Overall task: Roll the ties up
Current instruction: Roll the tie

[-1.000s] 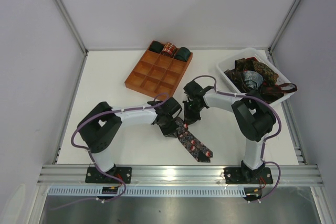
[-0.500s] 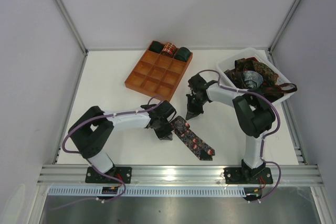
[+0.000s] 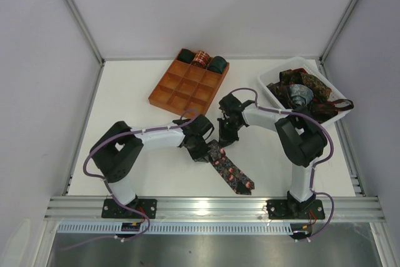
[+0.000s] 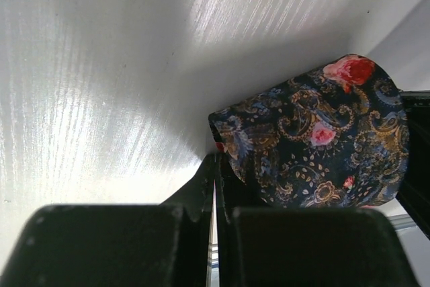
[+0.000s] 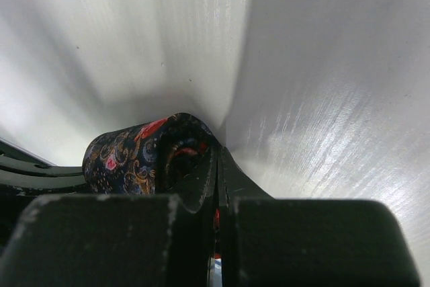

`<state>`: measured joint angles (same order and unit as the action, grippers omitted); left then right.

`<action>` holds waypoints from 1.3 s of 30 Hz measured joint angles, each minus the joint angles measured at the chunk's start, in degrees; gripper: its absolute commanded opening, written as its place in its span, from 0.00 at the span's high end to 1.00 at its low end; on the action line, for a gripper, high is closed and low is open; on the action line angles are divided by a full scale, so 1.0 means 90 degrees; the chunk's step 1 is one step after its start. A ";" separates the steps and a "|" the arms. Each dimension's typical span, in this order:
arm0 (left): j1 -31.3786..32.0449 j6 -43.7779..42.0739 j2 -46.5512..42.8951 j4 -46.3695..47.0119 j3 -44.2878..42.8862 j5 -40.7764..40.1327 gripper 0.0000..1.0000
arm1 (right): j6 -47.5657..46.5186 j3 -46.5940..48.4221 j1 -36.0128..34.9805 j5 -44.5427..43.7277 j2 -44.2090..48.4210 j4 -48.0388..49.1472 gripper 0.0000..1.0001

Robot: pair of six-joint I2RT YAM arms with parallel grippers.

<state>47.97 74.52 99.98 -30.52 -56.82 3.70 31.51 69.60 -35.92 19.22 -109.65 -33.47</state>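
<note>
One of the ties (image 3: 232, 171), dark with red flowers and paisley, lies slantwise on the white table near the front. Its upper end is rolled into a short coil (image 4: 316, 136), also in the right wrist view (image 5: 131, 156). My left gripper (image 3: 202, 154) (image 4: 216, 156) is shut, its tips touching the coil's left end. My right gripper (image 3: 224, 138) (image 5: 218, 149) is shut too, its tips pushed against the coil's other end. Three rolled ties (image 3: 200, 59) fill the back row of the tray.
An orange-brown gridded tray (image 3: 154, 98) stands behind the left gripper. A white bin (image 3: 265, 89) at the back right holds a heap of loose ties (image 3: 306, 95). Metal rails run along the table's front and right edges.
Half a second ago both grippers had drawn away from the tie, left toward the front left, right toward the bin. Now they are back at the coil's two ends, as one second ago.
</note>
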 measured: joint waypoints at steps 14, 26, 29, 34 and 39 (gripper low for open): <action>-0.0092 -0.0860 -0.1970 -0.0789 0.1355 -0.0306 0.45 | -0.0180 -0.0194 0.0629 -0.0362 0.0685 -0.0355 0.99; -0.0986 -0.2820 -0.3342 0.0121 0.0797 0.0279 0.13 | 0.0508 -0.2453 -0.0452 -0.0175 0.3232 -0.0622 1.00; -0.1307 -0.3101 -0.3213 0.0376 0.0597 0.0610 0.13 | 0.0855 -0.3201 -0.0627 -0.0155 0.3575 -0.0532 1.00; -0.1790 -0.3463 -0.2892 0.0733 0.0461 0.1219 0.18 | 0.1275 -0.3750 -0.0736 -0.0328 0.3570 -0.0452 1.00; -0.2157 -0.3672 -0.2805 0.0840 0.0418 0.1632 0.19 | 0.1452 -0.3645 -0.0622 -0.0459 0.3264 -0.0328 1.00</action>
<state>28.56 41.47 74.74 -22.96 -53.06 18.39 44.58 36.80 -41.52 15.09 -80.27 -36.42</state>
